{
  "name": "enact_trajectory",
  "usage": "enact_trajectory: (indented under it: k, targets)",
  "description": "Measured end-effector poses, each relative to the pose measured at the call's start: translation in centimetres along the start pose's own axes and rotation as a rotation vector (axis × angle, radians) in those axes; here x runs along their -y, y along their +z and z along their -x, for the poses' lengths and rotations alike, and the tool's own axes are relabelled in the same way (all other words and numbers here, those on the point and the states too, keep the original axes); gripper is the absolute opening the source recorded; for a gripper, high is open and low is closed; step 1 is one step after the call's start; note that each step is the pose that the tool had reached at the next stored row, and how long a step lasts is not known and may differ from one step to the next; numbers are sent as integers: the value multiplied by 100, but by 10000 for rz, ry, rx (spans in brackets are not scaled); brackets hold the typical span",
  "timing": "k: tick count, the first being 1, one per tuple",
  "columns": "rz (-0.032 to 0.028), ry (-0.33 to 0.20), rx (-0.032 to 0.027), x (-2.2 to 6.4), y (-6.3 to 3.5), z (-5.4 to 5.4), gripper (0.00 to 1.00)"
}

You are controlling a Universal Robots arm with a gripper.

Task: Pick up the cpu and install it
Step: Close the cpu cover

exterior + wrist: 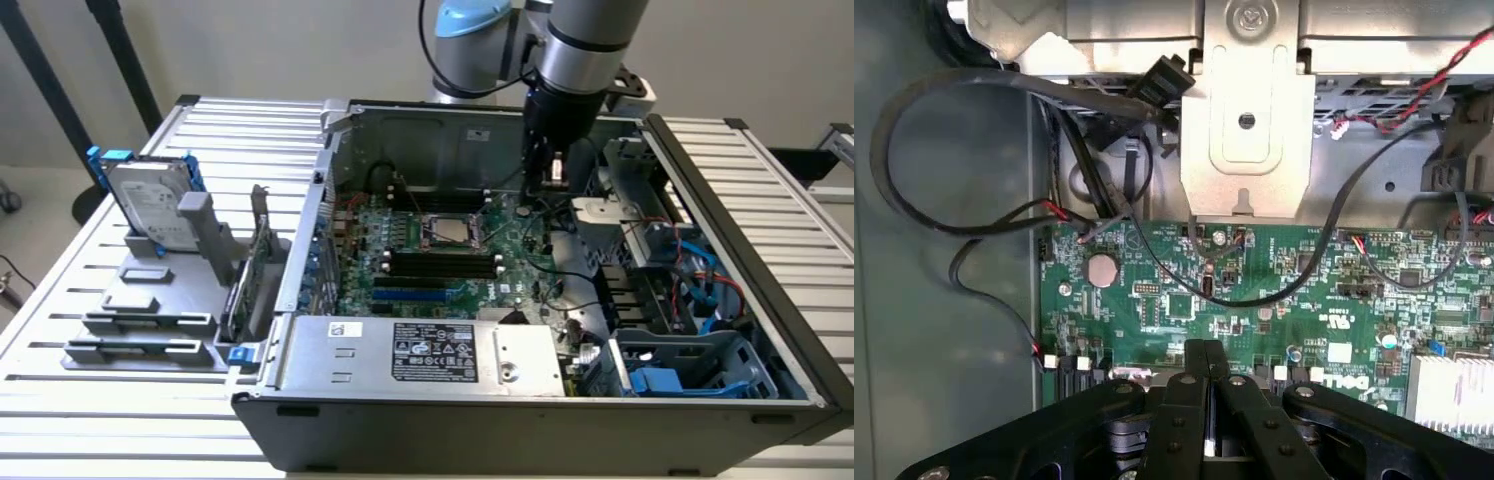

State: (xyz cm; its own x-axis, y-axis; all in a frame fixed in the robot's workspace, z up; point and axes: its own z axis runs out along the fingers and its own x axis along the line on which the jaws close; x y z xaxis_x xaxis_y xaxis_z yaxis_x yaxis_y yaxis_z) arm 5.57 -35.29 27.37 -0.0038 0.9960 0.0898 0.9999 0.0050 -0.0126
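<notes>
Grey plastic fixture [147,300] stands at the exterior view's left on the slatted desk [54,400], carrying the hard drive [150,205] upright in its blue brackets. Just beside it lies the open computer case [534,415], with the green motherboard [514,240] flat on its floor. Near the middle of that board, the cpu [451,233] shows as a dull silver square lying inside the socket frame [430,218], above the row of black memory slots [441,262].

Toward the exterior view's right of the socket, the arm reaches down into the case. Its fingers [550,183] are near the board's far edge, apart from the chip. In the wrist view the fingers [1194,368] are pressed together with nothing between them, poised over the board.

Judging by this, pick-up and placing look done, as the chip appears seated. Whether the socket's retaining frame and lever are latched, I cannot tell.
</notes>
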Motion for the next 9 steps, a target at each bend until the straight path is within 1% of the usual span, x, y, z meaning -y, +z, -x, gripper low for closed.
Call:
enact_trajectory:
  k: [1,2,9]
  targets:
    - [0,-3,-38,-10,7,-7,11]
    - [1,-7,-57,-14,18,-10,11]
    - [-5,-59,-65,-19,141,-15,11]
